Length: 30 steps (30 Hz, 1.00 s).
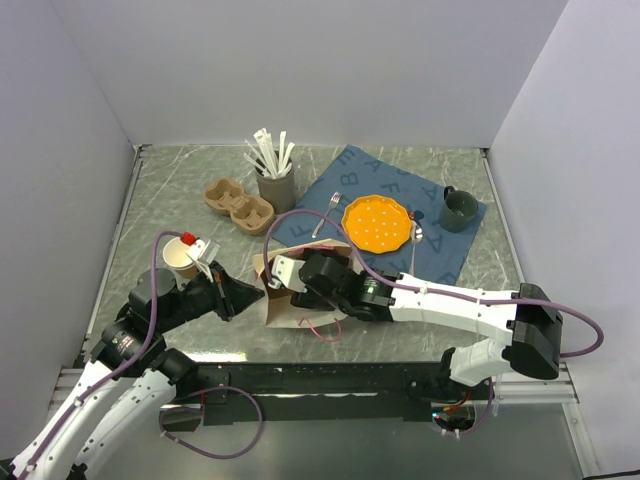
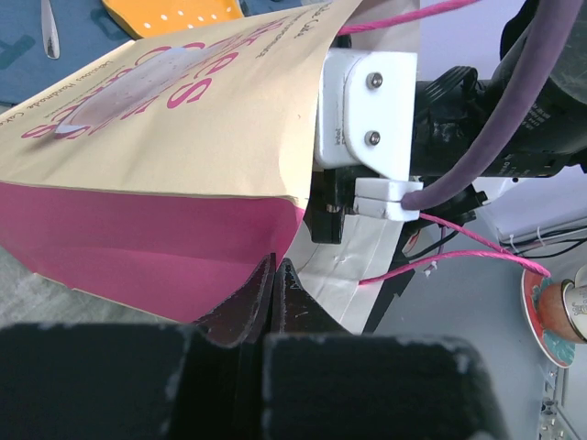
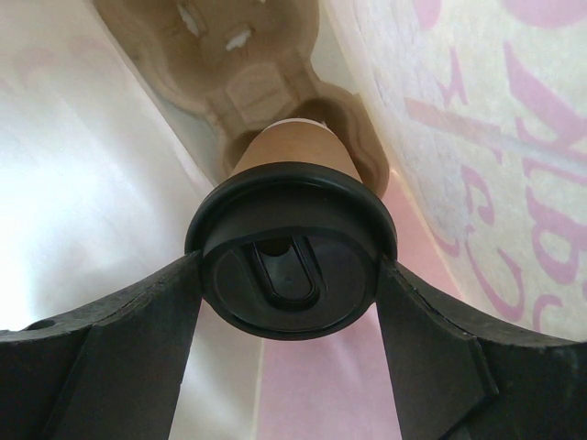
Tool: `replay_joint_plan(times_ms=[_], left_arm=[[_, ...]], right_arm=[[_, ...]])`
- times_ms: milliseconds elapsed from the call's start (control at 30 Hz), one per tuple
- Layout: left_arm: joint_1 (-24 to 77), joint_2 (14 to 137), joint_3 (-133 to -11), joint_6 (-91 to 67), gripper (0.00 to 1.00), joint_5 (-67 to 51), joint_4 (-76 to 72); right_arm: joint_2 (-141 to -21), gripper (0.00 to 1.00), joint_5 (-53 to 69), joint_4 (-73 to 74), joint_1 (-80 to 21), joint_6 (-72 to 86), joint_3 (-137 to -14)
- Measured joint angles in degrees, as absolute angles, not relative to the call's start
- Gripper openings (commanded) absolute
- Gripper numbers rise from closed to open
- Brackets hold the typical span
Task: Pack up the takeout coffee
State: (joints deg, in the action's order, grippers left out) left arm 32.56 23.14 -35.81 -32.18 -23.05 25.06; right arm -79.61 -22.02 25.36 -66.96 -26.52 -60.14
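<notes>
The takeout coffee (image 3: 290,275), a kraft cup with a black sip lid, is inside the paper bag (image 1: 272,300), which stands upright with its pink inner walls showing. My right gripper (image 3: 290,284) reaches into the bag and is shut on the lid, one finger on each side. The cup's base is at a socket of a pulp carrier (image 3: 248,73) deeper in the bag. My left gripper (image 2: 275,264) is shut on the edge of the bag's (image 2: 183,119) left wall at its mouth, left of the right wrist (image 2: 367,110).
A lidless paper cup (image 1: 183,256) stands left of the bag. A second pulp carrier (image 1: 238,206) and a grey holder of white sticks (image 1: 276,186) are behind it. A blue cloth (image 1: 365,170) carries an orange plate (image 1: 377,222), cutlery and a dark mug (image 1: 458,209).
</notes>
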Motion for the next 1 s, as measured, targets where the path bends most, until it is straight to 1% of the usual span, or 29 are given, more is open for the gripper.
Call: replay_joint_plan(times_ms=[633,1000], left_arm=[[33.08,23.40,-35.81,-32.18,0.01,-23.05,25.17],[33.47,23.46,-35.81,-32.18,0.01,-22.79,25.30]], right_arm=[[-78.24,0.42,-19.31,20.38,-65.87,-40.01,-55.99],[-78.22,0.41,-18.72,20.78,-65.69,-41.65,-55.94]])
